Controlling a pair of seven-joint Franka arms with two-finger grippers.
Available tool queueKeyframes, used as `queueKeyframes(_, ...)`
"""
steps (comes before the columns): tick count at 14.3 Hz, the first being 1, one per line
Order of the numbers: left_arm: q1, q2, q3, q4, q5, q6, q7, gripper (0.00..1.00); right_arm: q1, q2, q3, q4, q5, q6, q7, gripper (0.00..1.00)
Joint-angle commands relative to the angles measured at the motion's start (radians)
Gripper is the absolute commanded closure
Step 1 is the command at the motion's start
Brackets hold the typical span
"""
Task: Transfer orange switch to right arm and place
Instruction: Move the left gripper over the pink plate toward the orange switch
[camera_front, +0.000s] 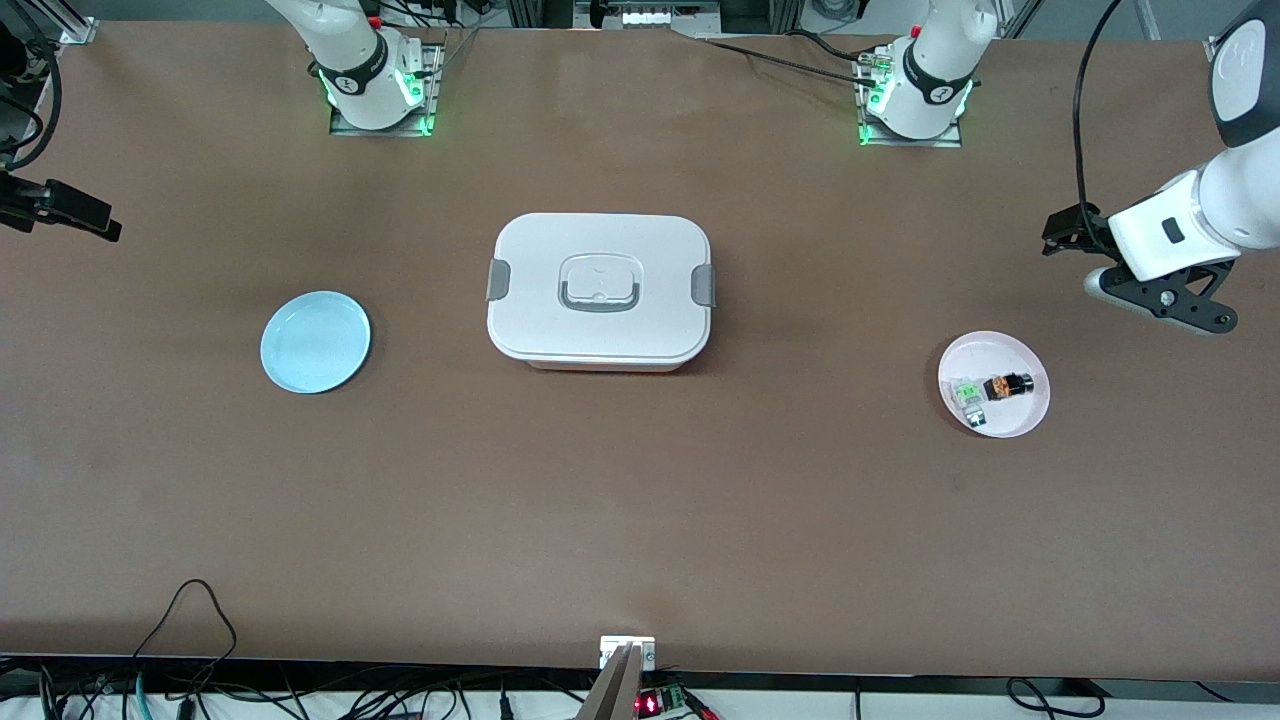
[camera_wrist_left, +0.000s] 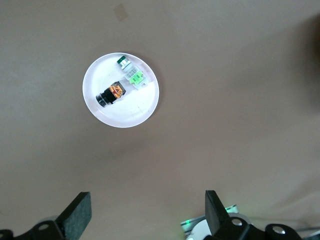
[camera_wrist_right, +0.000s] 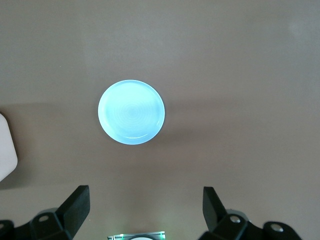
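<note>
Front view, lower right of frame: orange switch (camera_front: 1007, 386) lying on pink plate (camera_front: 1030, 355), touching clear-and-green component (camera_front: 968, 393). Left end effector (camera_front: 1165, 297) up in the air just above and right of the plate in frame, fingers spread wide, holding nothing. Right end effector (camera_wrist_right: 145, 210) above and left of the blue plate (camera_wrist_right: 131, 112) in frame, likewise wide open, empty, waiting.
</note>
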Motion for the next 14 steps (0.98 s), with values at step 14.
queueKeyframes(14, 0.126, 0.152, -0.01, -0.071, 0.038, 0.193, 0.307, 0.0, 0.018, 0.106, 0.008, 0.014, 0.017, -0.01, -0.001, 0.0)
